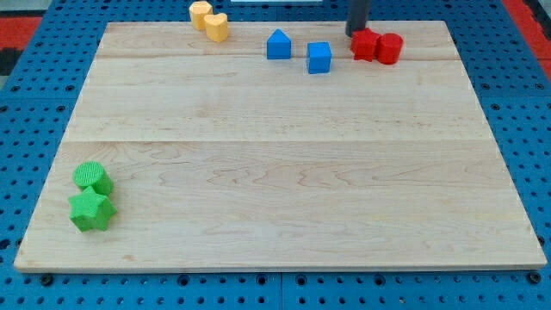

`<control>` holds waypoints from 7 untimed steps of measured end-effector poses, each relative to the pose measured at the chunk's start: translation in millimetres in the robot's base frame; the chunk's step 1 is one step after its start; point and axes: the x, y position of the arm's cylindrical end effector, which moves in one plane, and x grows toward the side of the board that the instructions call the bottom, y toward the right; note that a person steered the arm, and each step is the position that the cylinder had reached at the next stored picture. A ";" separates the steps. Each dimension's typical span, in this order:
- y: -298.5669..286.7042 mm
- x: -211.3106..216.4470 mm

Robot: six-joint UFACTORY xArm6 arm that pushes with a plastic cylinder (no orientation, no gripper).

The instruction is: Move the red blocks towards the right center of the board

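My tip (355, 33), a plain rod with no jaws to open or close, comes down at the top of the frame, touching the upper left of the two red blocks: a lumpy red block (365, 44) and, against its right side, a red cylinder (389, 48). Both sit near the upper right of the wooden board (275, 207), with a blue cube (319, 58) just left of them and a blue house-shaped block (278, 45) farther left. Two yellow blocks (209, 21) touch at the board's top edge, and a green cylinder (93, 178) and green star block (91, 210) sit at lower left.

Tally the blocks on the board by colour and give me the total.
Red: 2, a star-like block and a cylinder, with my tip just above them
Blue: 2
Yellow: 2
Green: 2
Total: 8
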 end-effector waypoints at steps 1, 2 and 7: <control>34.8 12.5; 47.7 36.0; 15.4 110.4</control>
